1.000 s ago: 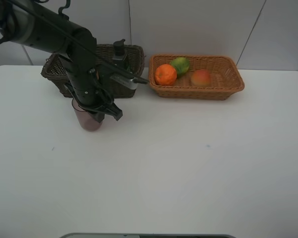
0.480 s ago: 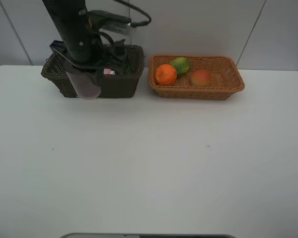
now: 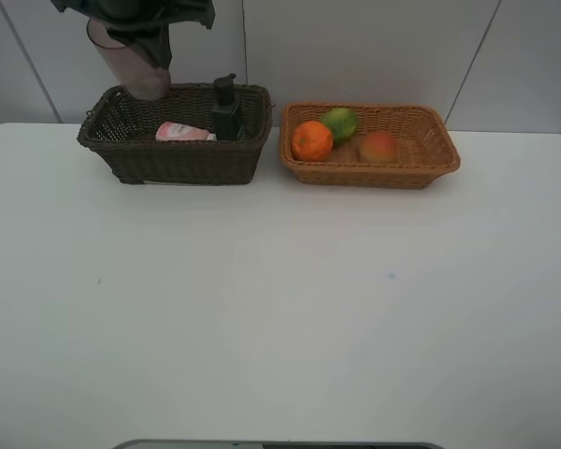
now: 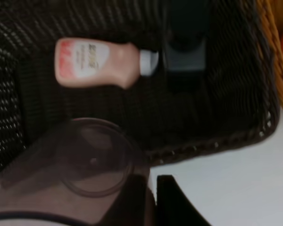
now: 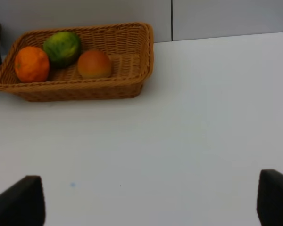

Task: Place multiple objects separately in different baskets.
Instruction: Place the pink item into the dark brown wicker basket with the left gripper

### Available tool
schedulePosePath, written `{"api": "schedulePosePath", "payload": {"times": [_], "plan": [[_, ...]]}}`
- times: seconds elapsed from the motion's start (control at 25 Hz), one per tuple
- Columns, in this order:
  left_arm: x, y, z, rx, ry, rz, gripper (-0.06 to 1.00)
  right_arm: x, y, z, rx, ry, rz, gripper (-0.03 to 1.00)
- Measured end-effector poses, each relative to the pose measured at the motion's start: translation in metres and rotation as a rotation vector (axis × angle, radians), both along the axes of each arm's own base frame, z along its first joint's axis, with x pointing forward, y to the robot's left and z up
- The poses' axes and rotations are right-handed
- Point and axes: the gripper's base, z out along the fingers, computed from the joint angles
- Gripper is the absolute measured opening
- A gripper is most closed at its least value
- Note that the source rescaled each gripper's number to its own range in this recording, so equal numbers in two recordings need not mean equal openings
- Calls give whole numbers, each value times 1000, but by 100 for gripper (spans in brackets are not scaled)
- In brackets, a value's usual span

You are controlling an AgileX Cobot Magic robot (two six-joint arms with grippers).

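The left gripper (image 3: 136, 28) is raised at the top edge of the exterior view, above the rear left corner of the dark brown basket (image 3: 173, 159). Its jaws are clamped on the translucent mauve cup (image 3: 131, 65), which hangs below it, clear of the basket rim (the wrist camera looks down through the cup (image 4: 92, 157) onto the basket floor). The fingertips (image 4: 167, 197) appear dark beside the cup wall in that view.

Contents of the dark brown basket, all below the left gripper:
- Pink lotion bottle (image 3: 182, 132), lying on its side, white cap pointing toward the pump bottle.
- Dark green pump bottle (image 3: 226, 110), upright, just beside the lotion cap, on the side of the basket farther from the gripper.

The light orange-tan basket (image 3: 369, 168) stands just beside the dark basket, on the side away from the left gripper. It holds three fruits:
- Orange (image 3: 311, 140), nearest the dark basket.
- Green citrus (image 3: 338, 123), touching the orange, toward the rear.
- Red-yellow fruit (image 3: 378, 147), beside them toward the middle.

The right gripper (image 5: 151, 197) is out of the exterior view. Its wrist camera shows the jaws spread wide apart and holding nothing, over the bare white table (image 5: 188, 122), with the tan basket well ahead of it and off to one side.
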Motion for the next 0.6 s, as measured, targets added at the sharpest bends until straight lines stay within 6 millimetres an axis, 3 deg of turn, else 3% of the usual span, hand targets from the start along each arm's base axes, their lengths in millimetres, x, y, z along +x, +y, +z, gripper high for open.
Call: {"api": "schedulePosePath", "payload": {"times": [0.2,0.6], "plan": [[18,20,-6,4,-57,70,0,0,0,0,0,0,0,100],[52,34,-63,37,-30,98,0,0,0,0,0,0,0,100]]}}
